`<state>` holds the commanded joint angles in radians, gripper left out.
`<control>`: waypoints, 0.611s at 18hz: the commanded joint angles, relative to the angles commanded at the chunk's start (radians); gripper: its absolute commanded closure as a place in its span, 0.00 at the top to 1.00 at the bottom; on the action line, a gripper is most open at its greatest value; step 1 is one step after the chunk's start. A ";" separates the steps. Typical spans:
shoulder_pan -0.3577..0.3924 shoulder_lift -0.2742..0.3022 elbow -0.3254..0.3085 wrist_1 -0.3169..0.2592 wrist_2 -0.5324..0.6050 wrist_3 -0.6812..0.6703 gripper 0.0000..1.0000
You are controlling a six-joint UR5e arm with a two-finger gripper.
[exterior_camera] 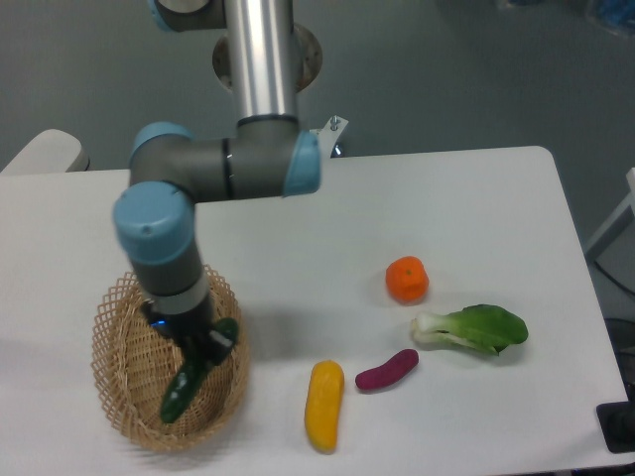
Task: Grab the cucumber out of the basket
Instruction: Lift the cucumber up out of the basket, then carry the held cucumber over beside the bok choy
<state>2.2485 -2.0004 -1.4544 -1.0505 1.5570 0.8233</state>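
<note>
The tan wicker basket (pixel 124 397) sits at the front left of the white table. The dark green cucumber (pixel 182 393) hangs tilted over it, upper end at the right, lower end over the basket floor. My gripper (pixel 201 349) is above the basket and is shut on the cucumber's upper part. The black fingers (pixel 214 342) grip the cucumber just below its top end. I cannot tell whether the lower tip still touches the basket.
A yellow vegetable (pixel 324 405) lies right of the basket. A small purple piece (pixel 387 370), an orange fruit (pixel 407 279) and a bok choy (pixel 474 329) lie further right. The arm's elbow (pixel 223 164) hangs over the table's back left.
</note>
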 joint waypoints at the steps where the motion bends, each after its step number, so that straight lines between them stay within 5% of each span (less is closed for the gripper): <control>1: 0.037 0.008 0.014 -0.032 -0.003 0.048 0.15; 4: 0.147 0.031 0.035 -0.097 -0.012 0.225 0.15; 11: 0.324 0.045 0.049 -0.126 -0.018 0.514 0.15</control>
<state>2.5723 -1.9558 -1.4052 -1.1766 1.5386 1.3374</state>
